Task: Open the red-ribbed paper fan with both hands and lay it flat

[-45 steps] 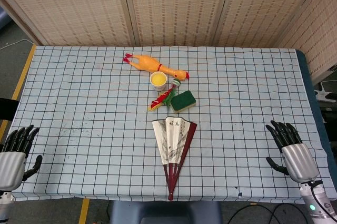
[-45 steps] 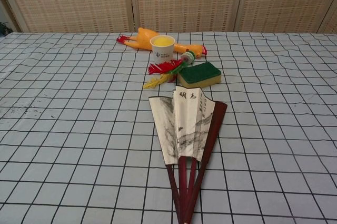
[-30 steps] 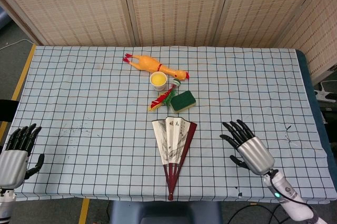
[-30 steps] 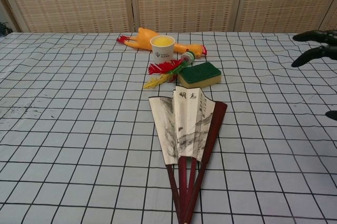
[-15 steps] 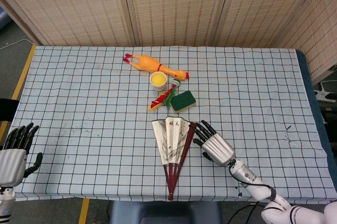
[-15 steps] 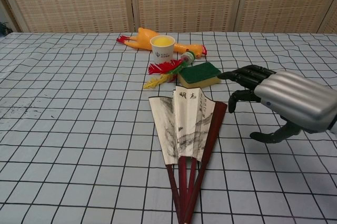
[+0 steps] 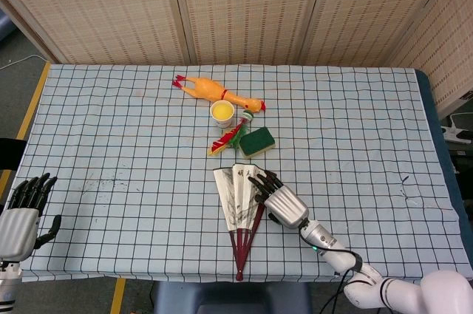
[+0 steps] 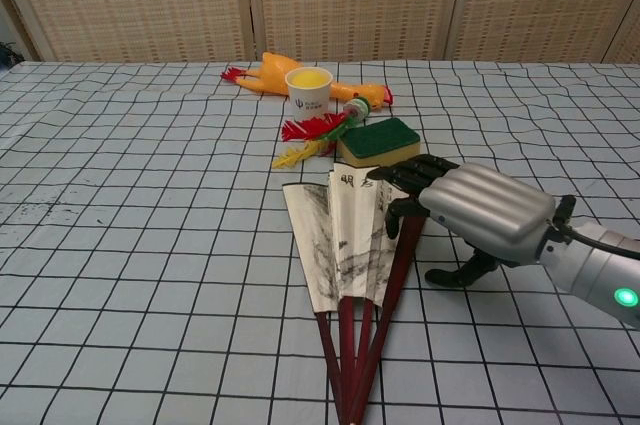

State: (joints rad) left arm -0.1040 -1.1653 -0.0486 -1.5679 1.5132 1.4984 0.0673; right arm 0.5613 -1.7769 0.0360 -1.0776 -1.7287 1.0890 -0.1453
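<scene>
Since the earlier frames the right hand (image 7: 282,205) has swept in from the table's right edge and now sits over the right side of the fan, while everything else has kept its place.

Largest first: the checked table (image 7: 111,129) spreads beneath it all. On it, near the front edge and about midway across, lies the fan (image 7: 240,203), its red ribs meeting at the pivot nearest the robot and its painted paper only part spread, a narrow wedge and not a half circle. The right hand hangs above the fan's right outer rib, fingers (image 8: 405,177) stretched forward and apart, their tips over the top corner of the paper; whether they press on it or hover just clear I cannot tell. It holds nothing. The left hand (image 7: 18,218) stays far off at the table's left front corner, fingers spread and empty, well apart from the fan.

Behind the fan come the rubber chicken (image 7: 218,93), the green sponge (image 7: 257,140), the paper cup (image 7: 222,113) of yellow liquid, and a small red and yellow feathered toy (image 7: 225,140) just beside the sponge.

By my judgement the task has barely begun: one hand has arrived, the other has yet to come, and spreading the ribs wide and laying the fan flat are all left.
</scene>
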